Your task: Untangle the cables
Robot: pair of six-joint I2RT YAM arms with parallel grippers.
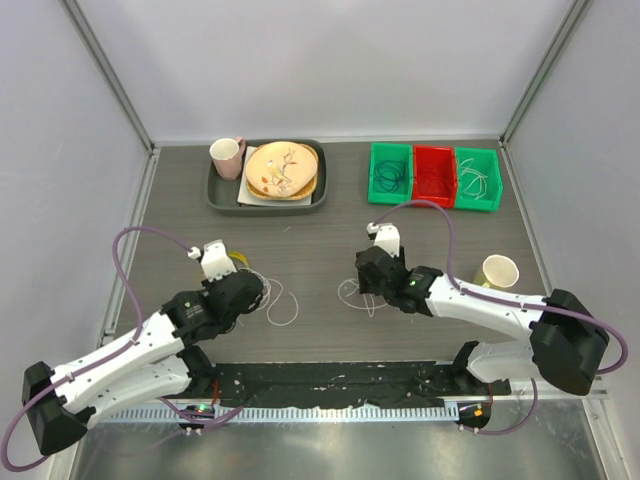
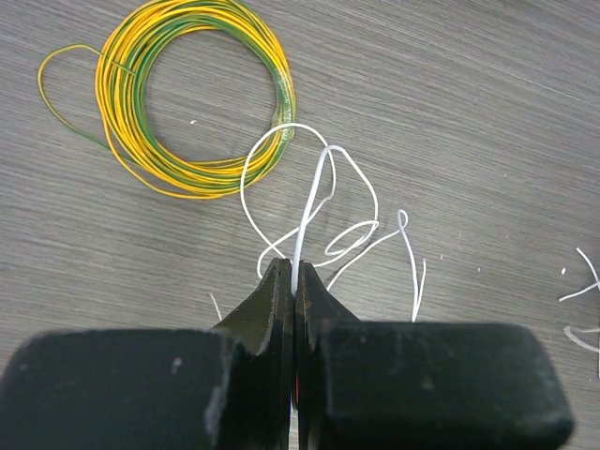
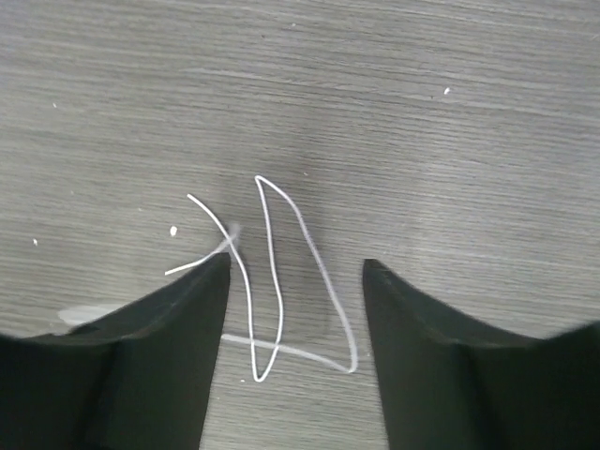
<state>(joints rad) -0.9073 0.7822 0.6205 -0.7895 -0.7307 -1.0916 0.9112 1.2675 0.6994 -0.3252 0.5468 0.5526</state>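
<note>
Grey wood-grain table fills the overhead view, with both arms reaching in from the near edge. The left gripper sits low at mid-left, with thin white cables looping on the surface just beside its tip. The right gripper is down near the centre, and more white strands lie at its fingers. At the far side a dark tray carries a pink mug and patterned plates. To the right of it stand a green bin with a dark coil in it, a red bin and a second green bin with pale wires. A pale cup stands near the right arm.

From the left wrist, the left gripper is pinched tight on a white cable, which rises from between the jaws and curls into several loose loops on the table. A yellow-and-green wire coil lies beyond, with one white loop overlapping its near edge. More white ends show at the right border.

From the right wrist, the right gripper stands wide apart and holds nothing. A white cable lies flat on the table between the two dark fingers, folded into a narrow loop, with a crossing strand that runs under the left finger.
</note>
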